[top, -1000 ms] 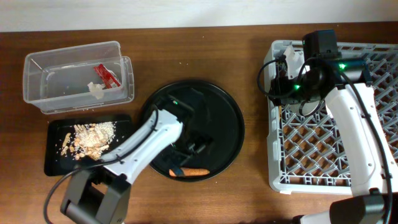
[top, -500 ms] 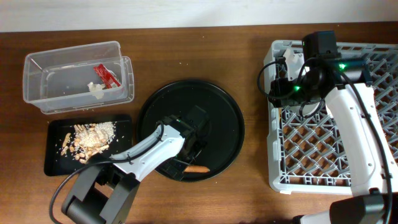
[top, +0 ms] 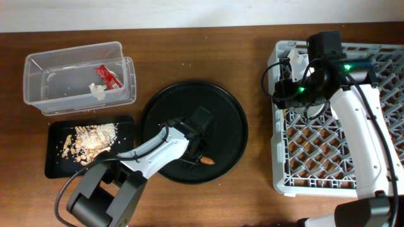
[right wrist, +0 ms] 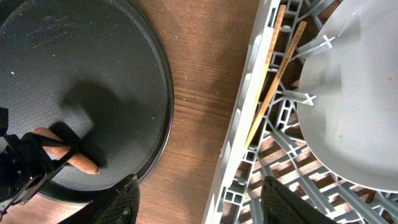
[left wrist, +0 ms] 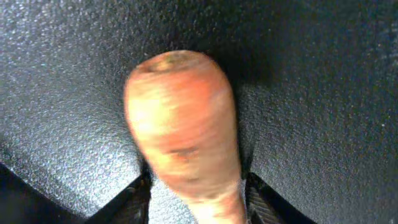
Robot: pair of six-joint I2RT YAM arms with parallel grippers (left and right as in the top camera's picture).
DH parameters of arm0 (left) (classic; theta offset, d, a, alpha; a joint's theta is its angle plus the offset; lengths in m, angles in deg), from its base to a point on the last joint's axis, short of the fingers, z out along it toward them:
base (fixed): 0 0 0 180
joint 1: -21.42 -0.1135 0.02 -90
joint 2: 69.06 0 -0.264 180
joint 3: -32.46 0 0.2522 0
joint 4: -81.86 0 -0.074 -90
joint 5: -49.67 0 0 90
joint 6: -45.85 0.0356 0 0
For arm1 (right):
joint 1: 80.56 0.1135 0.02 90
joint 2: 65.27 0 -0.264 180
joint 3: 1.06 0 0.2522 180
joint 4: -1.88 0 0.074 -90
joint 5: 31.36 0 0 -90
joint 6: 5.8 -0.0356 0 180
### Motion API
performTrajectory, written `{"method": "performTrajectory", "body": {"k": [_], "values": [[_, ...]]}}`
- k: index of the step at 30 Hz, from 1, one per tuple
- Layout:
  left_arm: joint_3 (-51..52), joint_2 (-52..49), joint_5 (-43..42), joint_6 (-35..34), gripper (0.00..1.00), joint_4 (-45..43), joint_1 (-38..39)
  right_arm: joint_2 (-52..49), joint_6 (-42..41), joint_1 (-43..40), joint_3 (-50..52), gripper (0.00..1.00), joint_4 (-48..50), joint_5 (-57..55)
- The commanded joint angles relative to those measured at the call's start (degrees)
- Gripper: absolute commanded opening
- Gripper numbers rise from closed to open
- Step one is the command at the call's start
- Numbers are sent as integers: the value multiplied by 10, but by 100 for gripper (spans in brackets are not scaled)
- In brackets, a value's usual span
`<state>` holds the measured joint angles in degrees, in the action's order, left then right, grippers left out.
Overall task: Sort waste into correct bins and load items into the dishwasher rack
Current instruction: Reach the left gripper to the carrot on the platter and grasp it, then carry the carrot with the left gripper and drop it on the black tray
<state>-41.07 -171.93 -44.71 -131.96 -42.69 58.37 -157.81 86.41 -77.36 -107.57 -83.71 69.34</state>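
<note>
The small orange carrot (left wrist: 180, 124) lies on the large round black tray (top: 214, 107), near its front rim. My left gripper (top: 201, 157) is down on it, and both fingers are closing on the carrot's sides. In the overhead view only the carrot's tip (top: 209, 162) shows. My right gripper (right wrist: 202, 199) hangs open over the left edge of the grey dishwasher rack (top: 379, 164), with nothing between its fingers. A pale plate (right wrist: 354, 93) and the wooden chopsticks (right wrist: 273, 81) rest in the rack. The cup and bowl are hidden from view.
The clear plastic box (top: 38, 94) at the back left holds a red wrapper (top: 107, 75) and a white scrap (top: 98, 91). In front of it, the shallow black tray (top: 53, 164) holds beige food scraps (top: 91, 140). Bare wood lies between the round tray and the rack.
My left gripper has moved down to the front of the round tray and is closing round the carrot, which it now mostly covers. The right arm has not moved.
</note>
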Motion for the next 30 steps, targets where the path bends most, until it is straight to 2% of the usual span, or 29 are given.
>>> {"method": "performTrajectory", "body": {"k": [1, 6, 7, 8, 11, 14, 16, 19, 24, 30], "values": [[7, -10, 12, 0, 37, -6, 0, 2, 5, 2, 1, 62, -2, 9], [6, -9, 8, 1, 13, -5, -2, 2, 5, 2, 1, 62, -2, 9], [6, -4, 8, 30, 4, -5, -13, 2, 5, 2, 1, 62, -2, 9], [6, 5, 8, 73, 1, -5, -31, 2, 5, 2, 1, 62, -2, 9], [6, 69, 10, 201, 0, -5, -94, 2, 5, 2, 1, 62, -2, 9], [6, 160, 49, 292, 1, 12, -178, 2, 5, 2, 1, 62, -2, 9], [6, 222, 125, 299, 0, 51, -251, 2, 5, 2, 1, 62, -2, 9], [6, 255, 218, 299, 1, 89, -370, 2, 5, 2, 1, 62, -2, 9], [9, 190, 237, 305, 1, 101, -523, 2, 5, 2, 1, 61, -2, 9], [9, 68, 237, 309, 2, 93, -617, 2, 5, 2, 1, 61, -2, 9]]}}
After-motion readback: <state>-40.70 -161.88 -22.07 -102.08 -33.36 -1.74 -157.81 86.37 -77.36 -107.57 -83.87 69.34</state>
